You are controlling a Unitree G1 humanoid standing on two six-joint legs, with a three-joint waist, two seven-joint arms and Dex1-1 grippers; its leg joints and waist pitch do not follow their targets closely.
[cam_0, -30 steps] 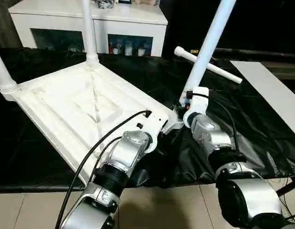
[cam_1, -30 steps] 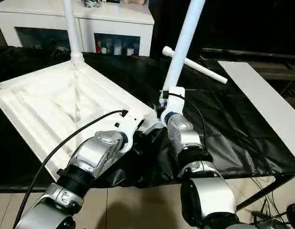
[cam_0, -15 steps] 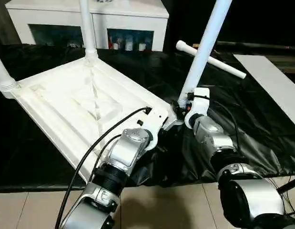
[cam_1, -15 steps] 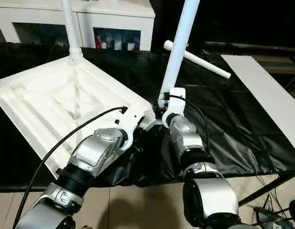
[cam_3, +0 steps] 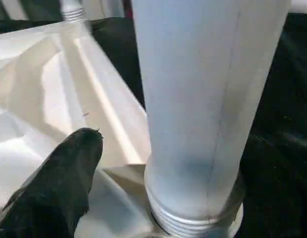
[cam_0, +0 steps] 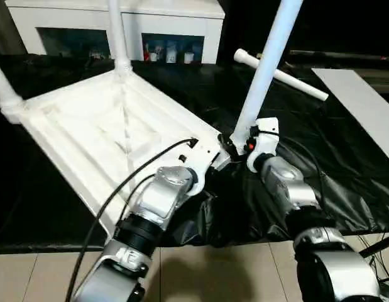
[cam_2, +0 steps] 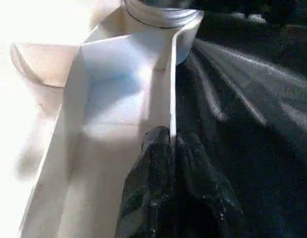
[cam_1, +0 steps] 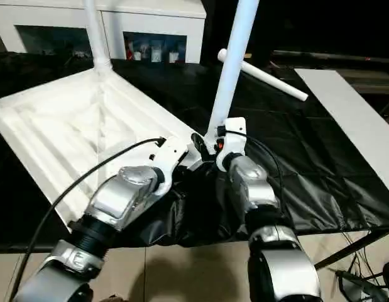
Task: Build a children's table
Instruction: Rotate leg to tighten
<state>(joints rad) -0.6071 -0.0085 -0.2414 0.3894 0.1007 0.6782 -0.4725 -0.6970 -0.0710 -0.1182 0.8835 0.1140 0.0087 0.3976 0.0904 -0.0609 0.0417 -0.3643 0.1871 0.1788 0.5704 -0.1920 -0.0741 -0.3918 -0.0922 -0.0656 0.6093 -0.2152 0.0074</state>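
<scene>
Table [cam_0: 87,135]: upside down, rim pinched by left gripper [cam_2: 171,141].
Leg [cam_0: 264,72]: right gripper [cam_3: 158,148] has let go, fingers wide.
Meaning: leg seated; fourth leg [cam_0: 282,75] remains.

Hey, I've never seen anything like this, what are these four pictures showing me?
A humanoid robot with two silver arms is building a small white plastic children's table. Two pictures look down from its head; two come from cameras on its wrists. The ribbed tabletop lies upside down on a black sheet. The left tool is shut, pinching the tabletop's edge. The right tool stands open around a round white leg standing in the near corner, one black finger beside it. Another loose leg lies behind.
</scene>
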